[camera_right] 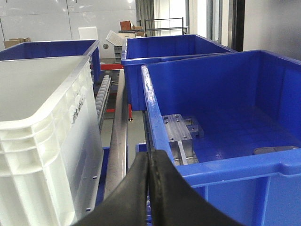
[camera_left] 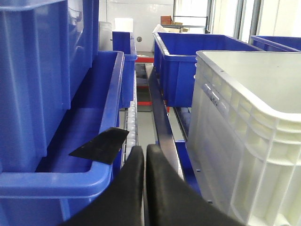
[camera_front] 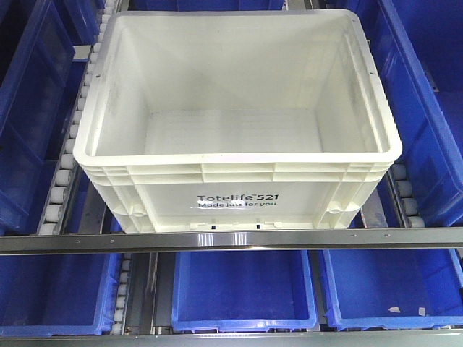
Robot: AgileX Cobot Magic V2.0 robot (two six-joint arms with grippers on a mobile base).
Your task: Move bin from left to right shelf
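Observation:
The bin (camera_front: 239, 195) is a large white ribbed tote with black "Totelife 521" print. It stands empty on a roller shelf lane in the front view, filling the middle. Neither gripper shows in that view. In the left wrist view the bin (camera_left: 244, 136) is on the right, and my left gripper (camera_left: 145, 149) sits shut beside its left wall, with nothing between its black fingers (camera_left: 134, 174). In the right wrist view the bin (camera_right: 42, 136) is on the left, and my right gripper (camera_right: 149, 155) is shut and empty beside its right wall.
Blue bins flank the white one: one to the left (camera_front: 29, 108), one to the right (camera_front: 427, 108), more below (camera_front: 242, 289). A metal shelf rail (camera_front: 231, 238) runs across the front. Roller tracks (camera_front: 65, 166) line the lane. A metal bracket (camera_right: 181, 132) lies in the right blue bin.

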